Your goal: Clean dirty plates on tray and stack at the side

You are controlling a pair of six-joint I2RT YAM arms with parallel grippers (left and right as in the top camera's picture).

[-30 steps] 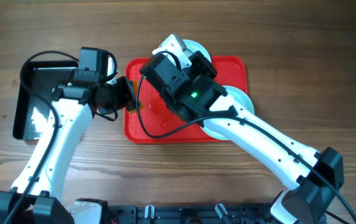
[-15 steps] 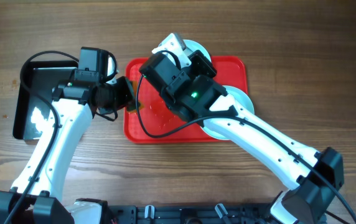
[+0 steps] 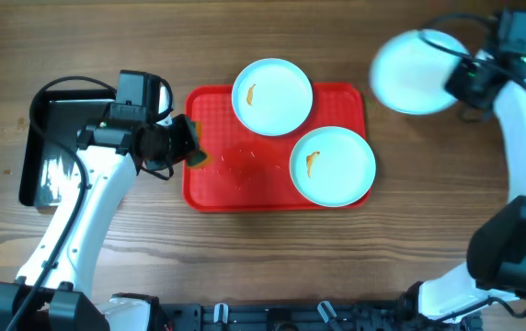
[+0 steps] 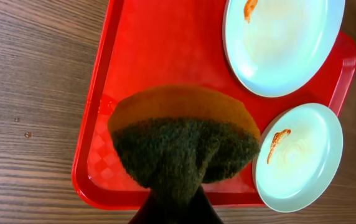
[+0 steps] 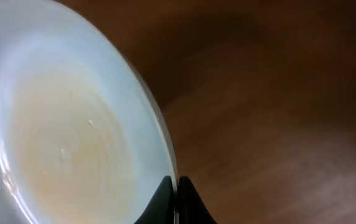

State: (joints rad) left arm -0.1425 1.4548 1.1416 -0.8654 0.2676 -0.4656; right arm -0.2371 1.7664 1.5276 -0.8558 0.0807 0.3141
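The red tray (image 3: 235, 179) lies mid-table. One plate (image 3: 272, 96) with an orange smear sits over its far rim, and a second smeared plate (image 3: 332, 165) sits at its right end. My right gripper (image 3: 456, 78) is shut on the rim of a third plate (image 3: 415, 60), held tilted over the table at the far right. In the right wrist view that plate (image 5: 60, 124) shows no smear, and the fingers (image 5: 177, 186) pinch its edge. My left gripper (image 3: 189, 147) is shut on a green and yellow sponge (image 4: 184, 137) over the tray's left edge (image 4: 159, 50).
A glossy black tray (image 3: 47, 147) lies at the left, under the left arm. Bare wooden table lies right of the red tray, below the held plate.
My right arm has swung from over the tray to the far right, carrying a plate. The two plates on the tray are now uncovered. The left arm has not moved.
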